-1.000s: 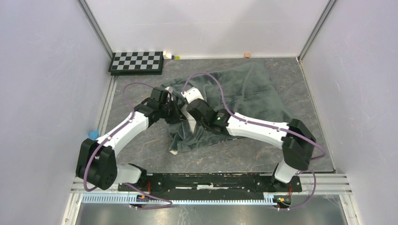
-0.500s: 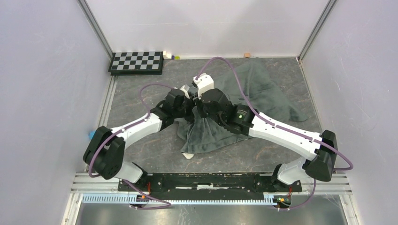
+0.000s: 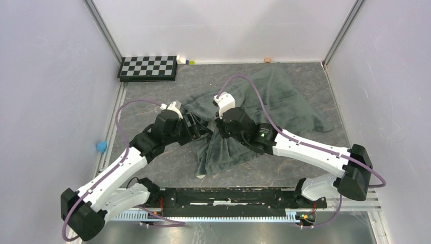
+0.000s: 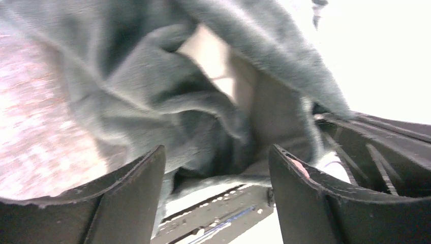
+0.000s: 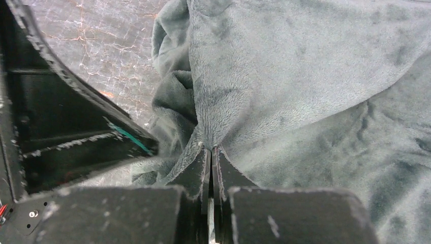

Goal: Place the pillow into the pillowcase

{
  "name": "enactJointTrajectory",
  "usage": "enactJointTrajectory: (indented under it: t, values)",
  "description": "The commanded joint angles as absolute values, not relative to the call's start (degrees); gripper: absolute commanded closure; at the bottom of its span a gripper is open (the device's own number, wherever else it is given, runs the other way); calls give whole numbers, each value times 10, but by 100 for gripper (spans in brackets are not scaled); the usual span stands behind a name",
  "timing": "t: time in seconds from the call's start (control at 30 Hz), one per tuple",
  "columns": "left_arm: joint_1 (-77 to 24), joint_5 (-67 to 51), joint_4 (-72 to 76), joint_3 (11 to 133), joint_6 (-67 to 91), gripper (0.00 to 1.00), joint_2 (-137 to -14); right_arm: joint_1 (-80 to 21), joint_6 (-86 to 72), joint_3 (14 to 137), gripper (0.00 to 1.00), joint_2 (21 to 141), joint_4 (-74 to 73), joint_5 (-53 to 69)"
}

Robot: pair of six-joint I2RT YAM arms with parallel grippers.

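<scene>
Right wrist shows our right claw (image 5: pixel 211 152) clamped on the pillowcase (image 5: pixel 305 76) plush, our left claw (image 4: pixel 216 152) wide and empty, so we judge we're opening its mouth and must regrip the rim.

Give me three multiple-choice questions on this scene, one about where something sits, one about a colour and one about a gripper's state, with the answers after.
1. Where is the checkerboard?
A. at the far left corner of the table
B. in the middle of the table
C. at the near right corner

2. What colour is the face of the pillowcase that shows from above?
A. red
B. dark grey-green
C. bright yellow

3. How is the right gripper?
A. wide open over bare table
B. shut on a fold of the pillowcase
C. holding the checkerboard

Answers:
1 A, in the top view it lies by the back wall on the left.
2 B, only plush grey-green fabric shows there.
3 B, the right wrist view shows its fingers pressed together with fabric pinched between them.
</scene>
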State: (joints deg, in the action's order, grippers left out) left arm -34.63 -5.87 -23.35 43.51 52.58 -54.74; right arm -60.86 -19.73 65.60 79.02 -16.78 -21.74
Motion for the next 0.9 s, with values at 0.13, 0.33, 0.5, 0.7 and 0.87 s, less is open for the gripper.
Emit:
enactJointTrajectory:
  t: [0.13, 0.33, 0.5, 0.7, 0.87]
  values:
    - [-339, 102, -365, 498, 465, 34, -536, -608, -205, 628, 100, 755, -111, -203]
    - [-325, 116, -305, 562, 421, 52, -659, -601, -208, 652, 100, 791, -137, -235]
    - [-324, 66, -262, 572, 408, 50, -727, -561, -207, 655, 100, 815, -129, -220]
    - [-325, 46, -223, 560, 417, 48, -755, -548, -213, 663, 100, 819, -139, -267]
    - [-325, 55, -207, 559, 417, 50, -792, -547, -217, 659, 100, 814, -128, -260]
